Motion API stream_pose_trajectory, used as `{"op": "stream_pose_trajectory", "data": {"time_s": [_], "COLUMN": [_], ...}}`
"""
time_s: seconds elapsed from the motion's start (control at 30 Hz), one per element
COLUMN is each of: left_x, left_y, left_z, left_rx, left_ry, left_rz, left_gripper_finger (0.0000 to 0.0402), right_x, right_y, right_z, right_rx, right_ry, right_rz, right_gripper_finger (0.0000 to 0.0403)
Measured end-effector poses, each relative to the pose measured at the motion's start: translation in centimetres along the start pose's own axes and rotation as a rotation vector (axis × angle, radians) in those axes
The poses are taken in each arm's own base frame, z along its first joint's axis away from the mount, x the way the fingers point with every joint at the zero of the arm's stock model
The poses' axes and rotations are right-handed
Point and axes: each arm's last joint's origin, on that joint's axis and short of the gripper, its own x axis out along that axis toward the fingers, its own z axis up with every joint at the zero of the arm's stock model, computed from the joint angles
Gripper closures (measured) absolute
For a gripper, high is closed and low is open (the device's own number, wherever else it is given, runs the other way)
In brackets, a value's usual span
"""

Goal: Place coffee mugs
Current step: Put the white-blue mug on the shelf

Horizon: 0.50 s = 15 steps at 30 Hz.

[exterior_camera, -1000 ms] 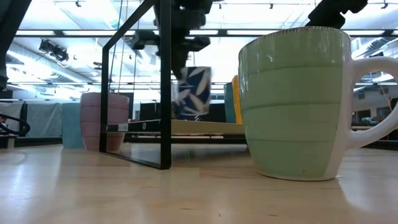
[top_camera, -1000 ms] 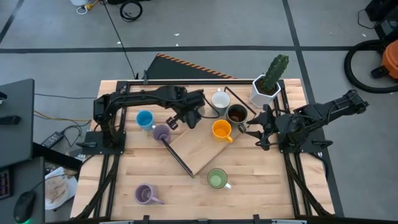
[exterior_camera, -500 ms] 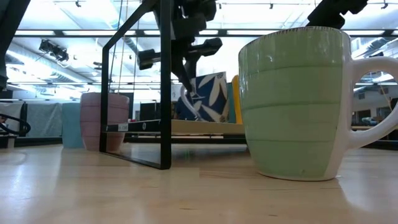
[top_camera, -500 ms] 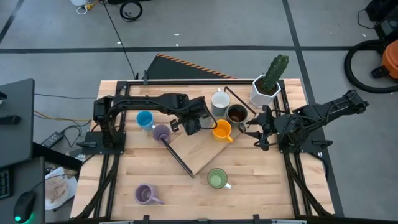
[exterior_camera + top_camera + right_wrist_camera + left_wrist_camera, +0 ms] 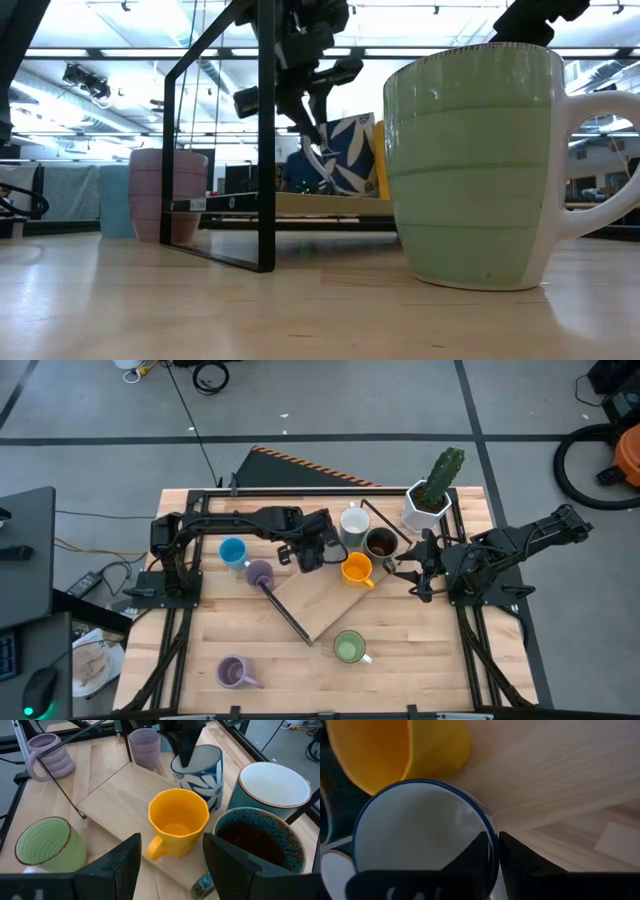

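Left jaws (image 5: 186, 750) pinching the rim of a white mug with blue leaf pattern (image 5: 198, 769), one finger (image 5: 472, 862) inside the mouth and the other outside the wall; mug tilted, leaning over the far edge of the pale wooden board (image 5: 320, 598), just beside the orange mug (image 5: 356, 569). Same patterned mug (image 5: 345, 155) seen in the low view canted on the board behind the black wire frame (image 5: 262, 130). Orange mug (image 5: 176, 822) upright on the board, handle toward the right arm. Dark brown mug (image 5: 380, 543) and white mug (image 5: 354, 523) side by side toward the far edge of the worktop (image 5: 420, 650), close behind the orange one. Light blue mug (image 5: 232, 552) and lilac mug (image 5: 260, 572) next to each other near the left arm's base, off the board's left corner. Green mug (image 5: 348, 648) upright near the front edge, just off the board's near corner; second lilac mug (image 5: 233, 673), ribbed, at the front left corner. White angular pot with a cactus (image 5: 430, 495) at the far right corner. Right jaws (image 5: 408, 569) spread, empty, hovering high just right of the orange and brown mugs, touching neither.
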Motion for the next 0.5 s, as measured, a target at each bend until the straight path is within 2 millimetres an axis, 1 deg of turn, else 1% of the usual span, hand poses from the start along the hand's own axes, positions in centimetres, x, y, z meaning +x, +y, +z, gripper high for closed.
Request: {"op": "stream_pose_trajectory", "data": {"time_s": [0.3, 0.5], "left_x": [0.00, 0.00], "left_y": [-0.06, 0.10], "left_z": [-0.09, -0.01], "left_rx": [-0.009, -0.016], "left_ry": [0.042, 0.040], "left_rz": [-0.004, 0.012], "left_gripper_finger": [0.0354, 0.0331], "right_x": [0.00, 0.00], "right_y": [0.14, 0.18], "right_z": [0.21, 0.29], "right_rx": [0.011, 0.013], "right_ry": [-0.016, -0.024], "right_rz": [0.026, 0.030], "right_gripper_finger": [0.0185, 0.0185]}}
